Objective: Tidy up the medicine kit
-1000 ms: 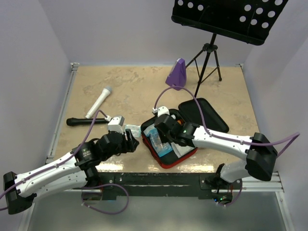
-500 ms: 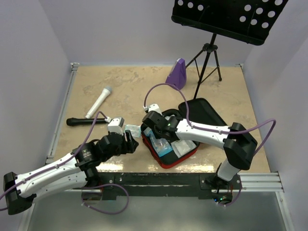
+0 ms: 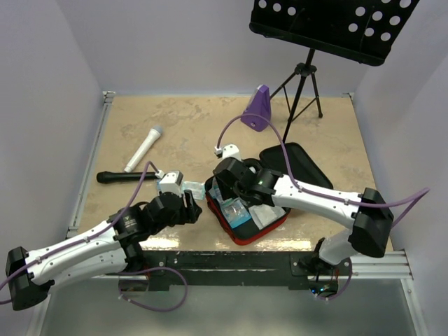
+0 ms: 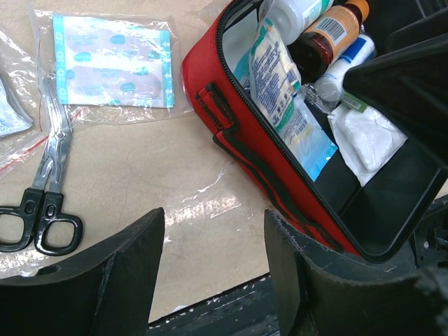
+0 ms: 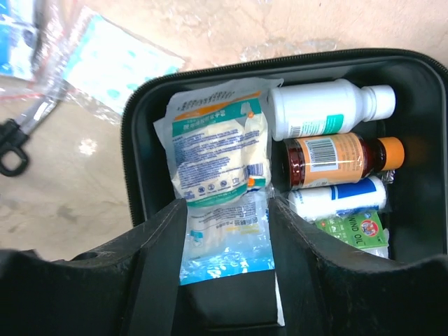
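Note:
The medicine kit (image 3: 243,235) lies open near the table's front edge, red outside and black inside, with its lid (image 3: 299,166) folded back to the right. Inside it lie a white and green packet (image 5: 215,149), a clear blue packet (image 5: 228,241), a white bottle (image 5: 325,108), a brown bottle (image 5: 341,161), a white tube (image 5: 337,197) and a green sachet (image 5: 355,228). My right gripper (image 5: 227,206) hangs open just above the blue packet, one finger on each side of it. To the left of the kit's red wall (image 4: 241,136), my left gripper (image 4: 213,224) stands open and holds nothing.
Black-handled scissors (image 4: 43,199) and a plaster packet (image 4: 112,63) lie on the table left of the kit. A white microphone (image 3: 145,148) and a black one (image 3: 124,176) lie further left. A purple metronome (image 3: 257,107) and a music stand (image 3: 302,87) stand at the back.
My right gripper has opened over the kit, and the packets now lie loose in it. Its arm swung a little left and back. The left arm has not moved.

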